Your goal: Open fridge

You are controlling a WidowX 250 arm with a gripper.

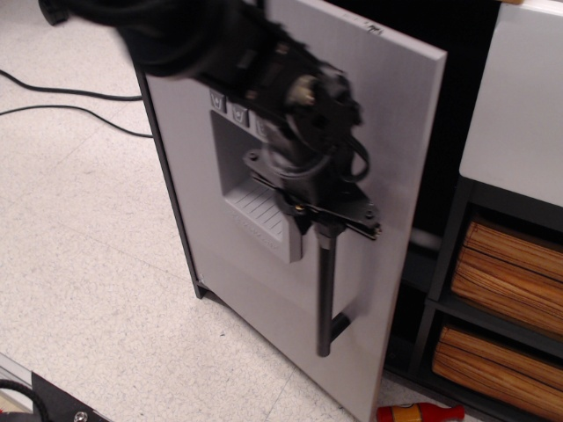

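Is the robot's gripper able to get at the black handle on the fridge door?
Yes, it seems so: the gripper already sits at the top of the handle, with nothing between them. The fridge door stands partly open.

Pale speckled tile floor [97, 290] w/ thin grout lines, spreading left of & below the black robot gripper [327, 221]. Two thin black cables [70, 114] run across it far left of gripper, and a small red-and-yellow toy bottle [420, 412] lies on its side at bottom edge, below-right of gripper. Tall grey-doored toy fridge [255, 299] w/ dark frame stands on the floor directly under gripper; white-fronted cabinet w/ wooden-slat drawers [510, 264] stands to gripper's right.
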